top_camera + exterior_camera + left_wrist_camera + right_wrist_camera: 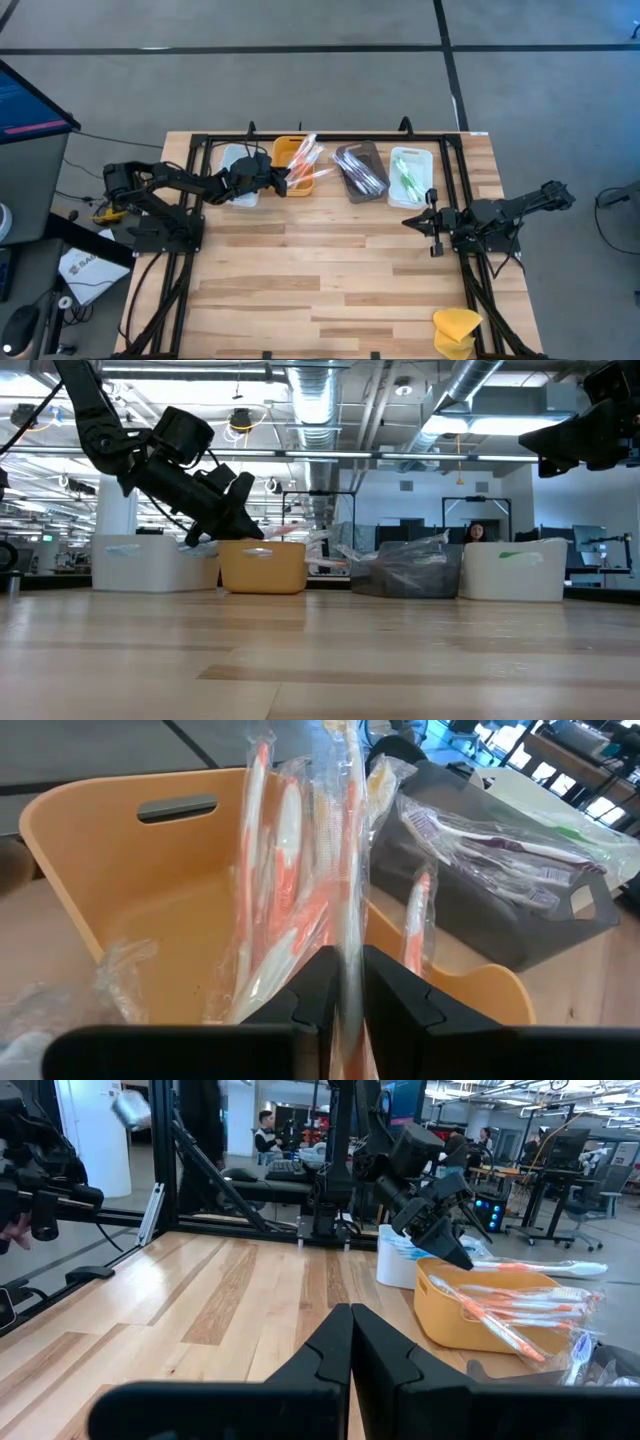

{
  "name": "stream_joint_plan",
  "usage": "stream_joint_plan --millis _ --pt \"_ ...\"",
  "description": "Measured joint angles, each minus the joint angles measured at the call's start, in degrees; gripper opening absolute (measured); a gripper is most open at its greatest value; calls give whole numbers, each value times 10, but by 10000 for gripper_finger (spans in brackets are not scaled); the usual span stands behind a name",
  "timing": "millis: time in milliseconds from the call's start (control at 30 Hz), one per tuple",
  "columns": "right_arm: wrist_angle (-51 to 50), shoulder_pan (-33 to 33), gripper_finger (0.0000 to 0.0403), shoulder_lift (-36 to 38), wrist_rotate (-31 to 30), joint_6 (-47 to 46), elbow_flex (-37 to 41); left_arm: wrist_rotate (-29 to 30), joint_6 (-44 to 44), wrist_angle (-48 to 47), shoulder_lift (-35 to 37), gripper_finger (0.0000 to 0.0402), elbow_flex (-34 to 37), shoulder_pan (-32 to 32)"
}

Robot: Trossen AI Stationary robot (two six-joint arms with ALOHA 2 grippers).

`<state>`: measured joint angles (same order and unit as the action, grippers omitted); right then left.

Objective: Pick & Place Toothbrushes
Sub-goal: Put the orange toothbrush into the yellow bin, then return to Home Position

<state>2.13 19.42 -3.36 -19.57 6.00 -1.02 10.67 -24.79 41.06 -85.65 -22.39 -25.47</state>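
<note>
Four small trays stand in a row at the table's far side: white (pixel 240 165), orange (pixel 290 152), grey (pixel 360 170) and white (pixel 411 175). Wrapped red-orange toothbrushes (pixel 306 158) lie in the orange tray (pixel 120 870), clear-wrapped ones (pixel 362 172) in the grey tray, and green ones (pixel 404 178) in the right white tray. My left gripper (pixel 287 182) is over the orange tray's near end, part open around one wrapped red-orange toothbrush (pixel 350 870). My right gripper (pixel 408 222) hangs shut above the table, near of the right white tray. My left gripper (pixel 350 995) has a wrapped red-orange toothbrush between its two fingers (pixel 322 990), on the wrapped handle (pixel 350 955). It comes slanting down from the table's left. The toothbrush (pixel 540 1266) sticks out past the fingertips above the orange tray's rim (pixel 470 1305).
A yellow sponge-like lump (pixel 455 328) lies at the table's near right corner. A dark frame (pixel 330 137) runs along the far edge behind the trays. Bare wooden tabletop (pixel 320 270) spreads near of the trays. People sit in the room beyond (pixel 476 533).
</note>
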Motion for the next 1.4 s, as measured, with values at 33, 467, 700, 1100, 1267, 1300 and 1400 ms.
stream_joint_plan --millis 33,467,700,1100,1267,1300,1400 --pt "0 0 0 0 0 0 0 0 0 0 0 44 0 0" --pt "0 0 0 0 0 0 0 10 -16 0 0 45 0 0" --pt "0 0 0 0 0 0 0 10 -16 1 0 61 0 0" --pt "0 0 0 0 0 0 0 9 -9 2 23 100 0 1" --pt "0 0 0 0 0 0 0 10 35 2 74 106 0 10" --pt "0 0 0 0 0 0 0 9 44 2 85 106 0 14" --pt "0 0 0 0 0 0 0 9 67 2 121 107 0 27"
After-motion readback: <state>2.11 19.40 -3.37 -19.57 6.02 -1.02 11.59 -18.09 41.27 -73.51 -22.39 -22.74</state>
